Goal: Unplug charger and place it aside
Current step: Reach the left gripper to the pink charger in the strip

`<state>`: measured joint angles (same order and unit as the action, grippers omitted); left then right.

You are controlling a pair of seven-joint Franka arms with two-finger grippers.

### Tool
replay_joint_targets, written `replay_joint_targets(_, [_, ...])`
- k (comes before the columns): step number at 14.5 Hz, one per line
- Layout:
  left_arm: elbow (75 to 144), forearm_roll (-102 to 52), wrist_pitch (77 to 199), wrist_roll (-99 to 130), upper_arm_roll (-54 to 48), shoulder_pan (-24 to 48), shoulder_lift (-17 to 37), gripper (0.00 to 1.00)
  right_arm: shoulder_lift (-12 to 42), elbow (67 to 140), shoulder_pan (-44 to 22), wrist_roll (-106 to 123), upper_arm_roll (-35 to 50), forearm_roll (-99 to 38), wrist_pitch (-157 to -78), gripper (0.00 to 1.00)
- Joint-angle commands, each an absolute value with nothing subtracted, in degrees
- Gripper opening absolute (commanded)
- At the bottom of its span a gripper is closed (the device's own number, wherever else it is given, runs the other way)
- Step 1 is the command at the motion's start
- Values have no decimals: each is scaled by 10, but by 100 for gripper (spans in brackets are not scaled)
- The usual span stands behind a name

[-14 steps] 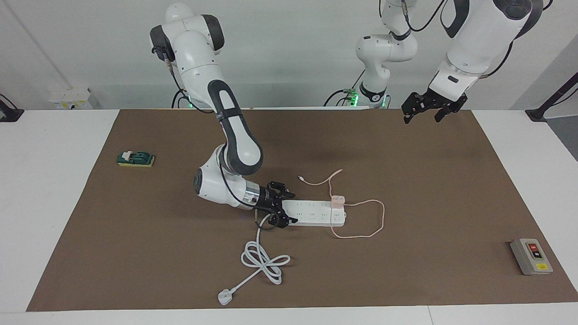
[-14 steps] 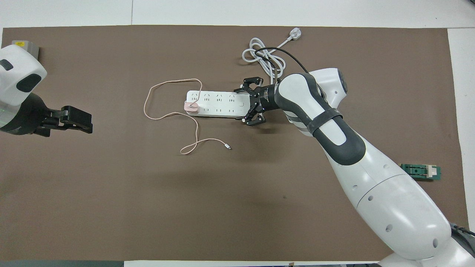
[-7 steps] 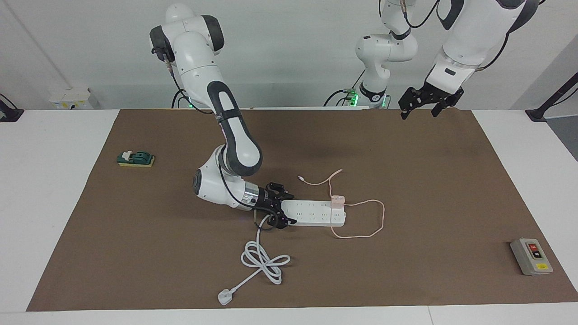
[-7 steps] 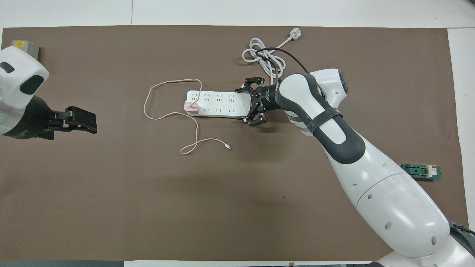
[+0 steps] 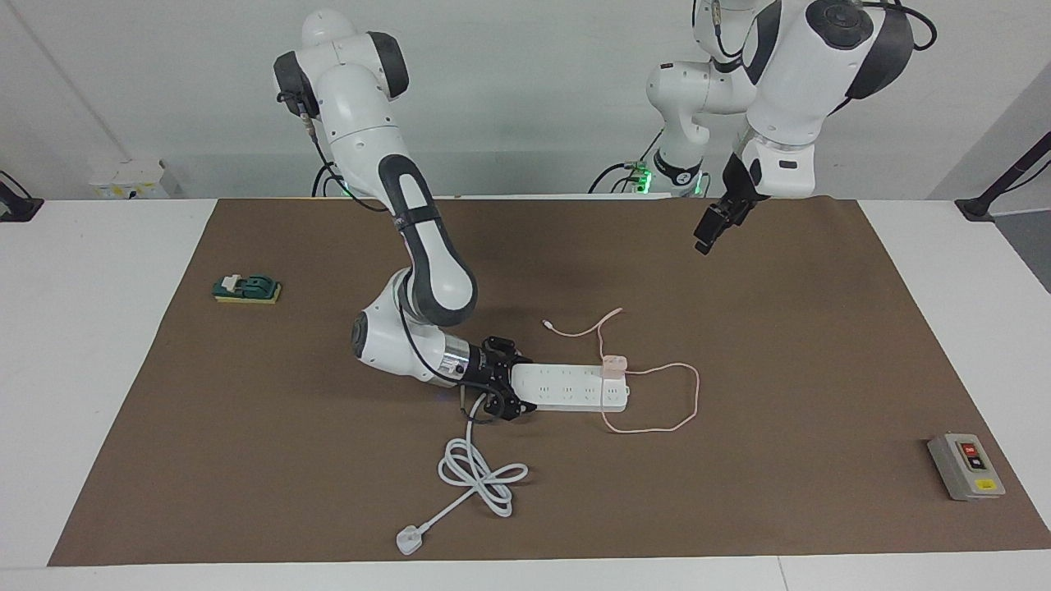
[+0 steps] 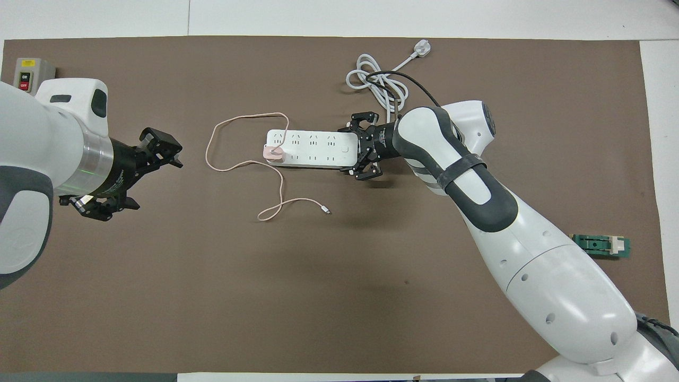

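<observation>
The charger (image 5: 614, 364) (image 6: 273, 152) is a small pale pink cube plugged into the white power strip (image 5: 571, 387) (image 6: 313, 148), at the end toward the left arm. Its thin pink cable (image 5: 694, 394) (image 6: 212, 154) loops over the brown mat around that end. My right gripper (image 5: 525, 384) (image 6: 351, 149) lies low at the strip's cord end, open, with a finger on either side of the strip. My left gripper (image 5: 708, 232) (image 6: 159, 184) hangs open in the air over bare mat, toward the left arm's end of the table, apart from the charger.
The strip's thick white cord (image 5: 480, 474) (image 6: 379, 79) coils on the mat, farther from the robots than the strip. A grey switch box (image 5: 965, 466) (image 6: 29, 71) lies at the left arm's end. A small green block (image 5: 246, 289) (image 6: 602, 245) lies at the right arm's end.
My left arm has swung in and turned its gripper, which now hangs lower and closer to the charger. The right gripper has barely shifted at the strip's end. The strip has not moved.
</observation>
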<state>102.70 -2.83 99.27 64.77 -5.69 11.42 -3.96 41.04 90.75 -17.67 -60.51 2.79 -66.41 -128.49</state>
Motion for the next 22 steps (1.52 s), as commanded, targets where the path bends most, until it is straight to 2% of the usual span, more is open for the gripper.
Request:
replay_joint_targets(1, [1051,-28,1024,844,-50,133,-25,100,417,909,-178,-589,31,-671,-1300,68])
replay_joint_targets(2, [1048,-24,1029,912,-50,134,-8,100,417,914,-179,-588,31,-673,-1309,37])
replay_joint_targets(3, [1047,-19,1047,965,-50,134,8,100,417,918,-180,-585,32,-677,-1318,13])
replay_joint_targets(4, [1047,-19,1073,1029,-50,144,30,100,416,921,-180,-575,32,-678,-1321,0])
replay_joint_targets(7, [1034,-18,1117,1127,-50,156,89,100,416,925,-181,-564,32,-678,-1321,0])
replay_joint_targets(11, [948,-20,1116,1155,-50,170,181,100,416,925,-186,-560,32,-678,-1322,0])
replay_joint_targets(13, [905,-15,1112,1177,-45,205,234,100,416,925,-186,-560,32,-678,-1322,0])
replay_joint_targets(17, [904,27,1178,1165,-48,210,246,100,416,925,-185,-560,32,-678,-1322,0])
replay_joint_targets(22, [940,24,1211,1120,-49,221,240,100,416,925,-186,-560,32,-678,-1322,0])
